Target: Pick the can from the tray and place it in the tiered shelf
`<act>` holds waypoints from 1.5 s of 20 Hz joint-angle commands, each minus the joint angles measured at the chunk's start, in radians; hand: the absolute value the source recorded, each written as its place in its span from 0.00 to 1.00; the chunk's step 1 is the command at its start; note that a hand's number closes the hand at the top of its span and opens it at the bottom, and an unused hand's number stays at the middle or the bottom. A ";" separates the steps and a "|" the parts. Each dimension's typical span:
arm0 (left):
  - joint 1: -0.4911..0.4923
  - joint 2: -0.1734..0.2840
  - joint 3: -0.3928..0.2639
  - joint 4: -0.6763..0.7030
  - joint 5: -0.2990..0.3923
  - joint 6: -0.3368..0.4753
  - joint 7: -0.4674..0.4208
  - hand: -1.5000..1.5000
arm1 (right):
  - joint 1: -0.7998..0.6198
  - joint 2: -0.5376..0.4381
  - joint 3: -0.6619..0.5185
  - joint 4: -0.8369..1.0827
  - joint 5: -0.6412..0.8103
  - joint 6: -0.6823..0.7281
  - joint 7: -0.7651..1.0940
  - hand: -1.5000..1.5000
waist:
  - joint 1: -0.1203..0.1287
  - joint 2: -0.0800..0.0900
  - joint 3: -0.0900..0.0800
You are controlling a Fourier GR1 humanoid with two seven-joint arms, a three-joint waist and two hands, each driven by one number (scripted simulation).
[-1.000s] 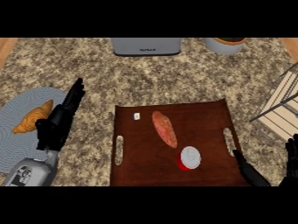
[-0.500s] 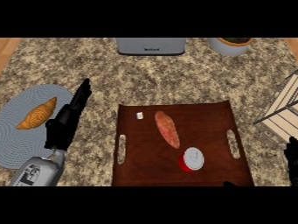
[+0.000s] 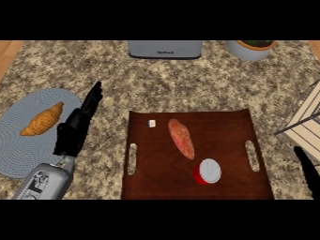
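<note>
1. Right robot hand is just poking in at the lower right edge. Only a dark finger or two shows, so I can't tell how it's set. It's holding nothing and sits apart from the dark brown wooden tray.
2. Left robot hand is parked with straight, relaxed fingers beside the round grey woven placemat with the golden croissant.
3. The short red can with a white lid stands upright near the tray's front, just below the long reddish sweet potato.
4. Risks, imo: an upright can could tip over when nudged, or the reach could bump the pale slatted tiered shelf close by on the right.
5. Writing: a small white tag on the tray and lettering on the grey appliance at the back of the bench, neither readable.
</note>
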 commanded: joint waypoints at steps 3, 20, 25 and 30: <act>-0.023 -0.001 0.008 0.002 0.004 -0.018 0.021 0.50 | -0.133 -0.026 0.110 -0.100 0.132 0.255 0.406 0.00 | 0.010 -0.001 0.000; 0.005 -0.015 0.057 0.001 -0.014 -0.041 0.007 0.50 | -0.478 0.388 0.274 0.111 0.420 0.439 0.653 0.00 | -0.015 -0.007 0.005; -0.018 -0.022 0.065 -0.032 -0.018 -0.043 0.055 0.50 | -0.478 0.464 0.241 0.145 0.455 0.498 0.622 0.00 | -0.015 -0.008 0.006; 0.030 -0.040 0.056 0.004 -0.059 -0.033 -0.022 0.50 | -0.413 0.503 0.230 0.146 0.480 0.506 0.566 0.00 | -0.019 -0.008 0.006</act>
